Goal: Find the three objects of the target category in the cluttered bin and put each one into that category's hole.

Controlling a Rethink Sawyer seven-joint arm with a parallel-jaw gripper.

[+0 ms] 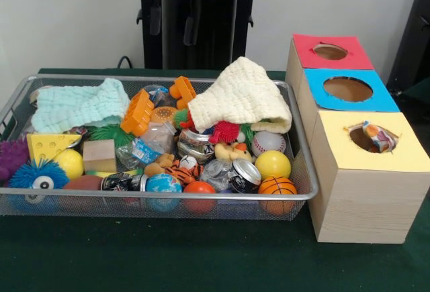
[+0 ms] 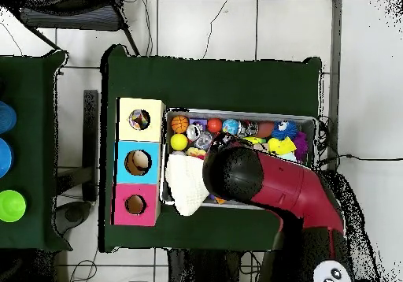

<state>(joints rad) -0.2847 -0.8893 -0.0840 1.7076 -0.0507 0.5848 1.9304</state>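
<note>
The wire mesh bin sits on the green table, full of toys, balls and cans; it also shows in the overhead view. One spotted white wrapper lies crumpled in the yellow-surrounded hole of the nearest wooden box, sticking up a little above its edge. It shows in the overhead view too. I cannot pick out another spotted wrapper in the clutter. In the overhead view the red arm reaches over the middle of the bin and hides what is under it. The gripper shows in both views.
A cream waffle cloth covers the bin's back right and a mint one the back left. The blue-surrounded hole and the red-surrounded hole stand behind the yellow one. The black pedestal stands behind the bin.
</note>
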